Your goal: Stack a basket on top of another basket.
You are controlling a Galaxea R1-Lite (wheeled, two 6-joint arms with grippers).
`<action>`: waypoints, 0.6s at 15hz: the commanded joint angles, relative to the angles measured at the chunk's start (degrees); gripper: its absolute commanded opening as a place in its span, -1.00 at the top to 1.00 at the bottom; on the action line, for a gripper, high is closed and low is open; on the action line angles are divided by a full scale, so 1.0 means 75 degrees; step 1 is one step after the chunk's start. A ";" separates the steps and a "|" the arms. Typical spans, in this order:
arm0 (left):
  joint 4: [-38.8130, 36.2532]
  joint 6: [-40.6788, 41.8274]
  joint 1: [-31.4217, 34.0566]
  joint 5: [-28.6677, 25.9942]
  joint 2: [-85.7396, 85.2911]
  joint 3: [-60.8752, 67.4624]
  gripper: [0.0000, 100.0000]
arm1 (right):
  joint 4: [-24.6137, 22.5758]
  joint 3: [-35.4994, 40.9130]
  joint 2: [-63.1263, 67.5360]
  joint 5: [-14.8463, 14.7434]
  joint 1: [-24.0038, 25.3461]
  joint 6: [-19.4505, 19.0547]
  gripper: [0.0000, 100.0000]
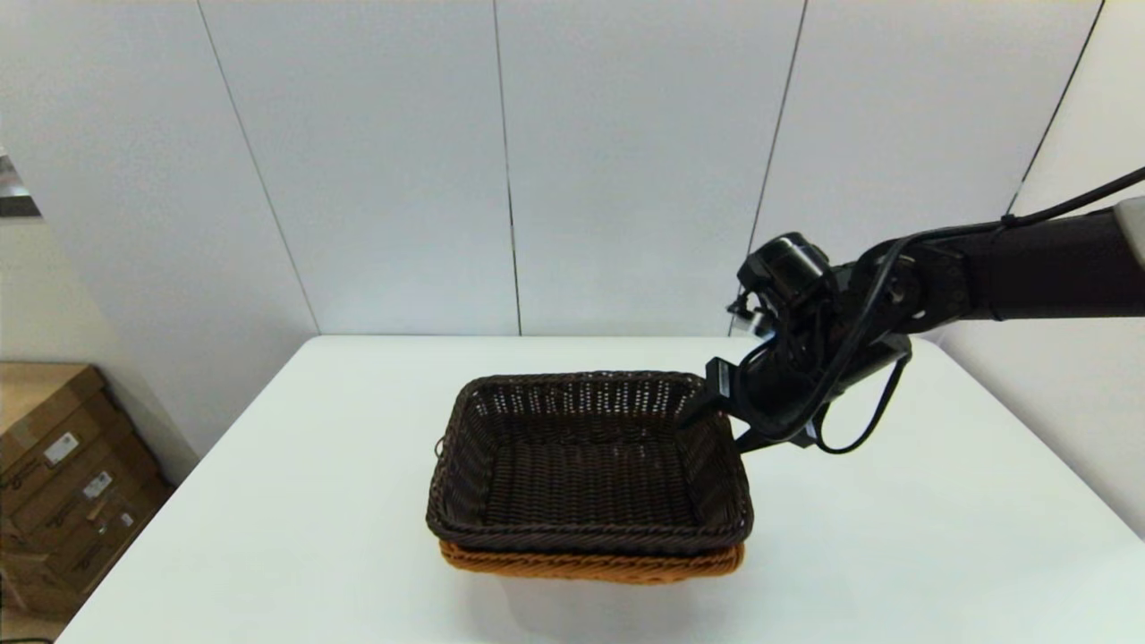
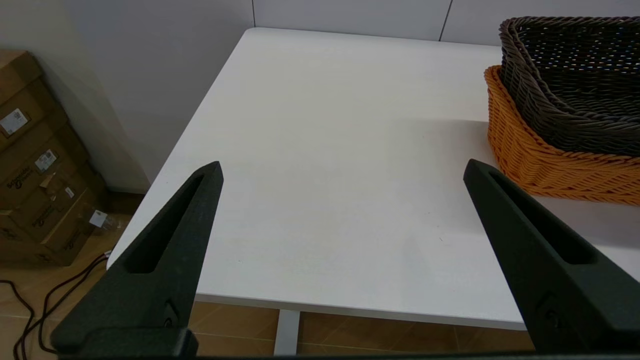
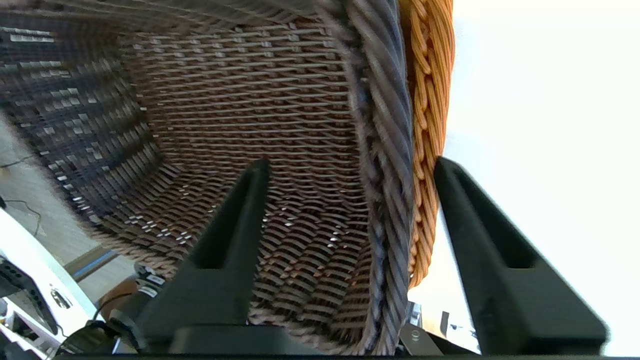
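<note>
The dark brown basket (image 1: 581, 537) sits nested inside the orange-tan basket (image 1: 590, 565) at the middle of the white table (image 1: 894, 537); only the orange rim shows under it. My right gripper (image 1: 720, 427) is at the stack's far right corner and is open. In the right wrist view, the gripper (image 3: 350, 167) straddles both rims: one finger is inside the dark basket (image 3: 240, 100), the other outside the orange basket (image 3: 430, 100). My left gripper (image 2: 342, 170) is open and empty in front of the table's near edge, at the left, well clear of the dark basket (image 2: 565, 115) and the orange basket (image 2: 530, 160).
Cardboard boxes (image 1: 63, 474) stand on the floor left of the table, also visible in the left wrist view (image 2: 35, 165). A panelled wall closes the back. The right arm (image 1: 1029, 268) reaches in from the right above the table.
</note>
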 commanded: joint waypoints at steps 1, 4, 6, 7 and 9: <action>0.0005 -0.0009 -0.0004 0.0004 -0.0015 0.0001 -1.00 | 0.0032 -0.0214 -0.0733 -0.0012 -0.0236 0.0033 -1.00; 0.0005 -0.0009 0.0008 0.0004 -0.0015 0.0001 -1.00 | 0.0102 -0.0108 -0.1225 -0.0024 -0.0447 -0.0003 -1.00; 0.0005 -0.0009 -0.0004 0.0004 -0.0015 0.0001 -1.00 | 0.0090 0.0079 -0.1460 -0.0024 -0.0505 -0.0131 -1.00; 0.0005 -0.0009 -0.0004 0.0004 -0.0015 0.0001 -1.00 | 0.0090 0.0173 -0.1600 -0.0024 -0.0541 -0.0143 -1.00; 0.0005 -0.0009 0.0008 0.0004 -0.0015 0.0001 -1.00 | 0.0067 0.0548 -0.2116 -0.0001 -0.0564 -0.0307 -1.00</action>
